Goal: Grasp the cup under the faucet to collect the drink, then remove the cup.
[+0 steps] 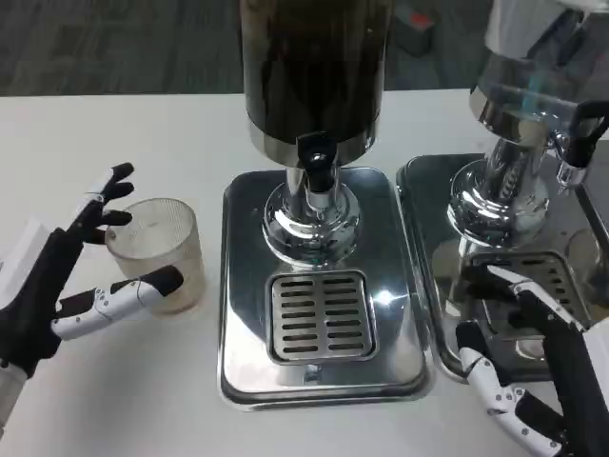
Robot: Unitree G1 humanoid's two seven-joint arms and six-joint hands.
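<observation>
While your left hand (57,286) moves in around the cup (157,252), its fingers (107,205) reach over the far side of the rim and its thumb (128,293) lies against the near side low down; you can see contact at the thumb tip, but whether the far fingers press the wall or only hover at it you cannot tell. The hand is spread around the cup, not clamped. The cup is a ribbed clear tumbler, upright on the white table (114,133), just beside the left edge of the steel drip tray (238,362) and not on it. It stands left of the faucet (316,167), not under it. The faucet hangs from the dark dispenser (314,67) above the tray's slotted grate (319,314). Your right hand (538,381) sits low at the right, fingers apart and holding nothing, over the near edge of a second tray (419,219) that carries a second, shiny dispenser (533,95).
</observation>
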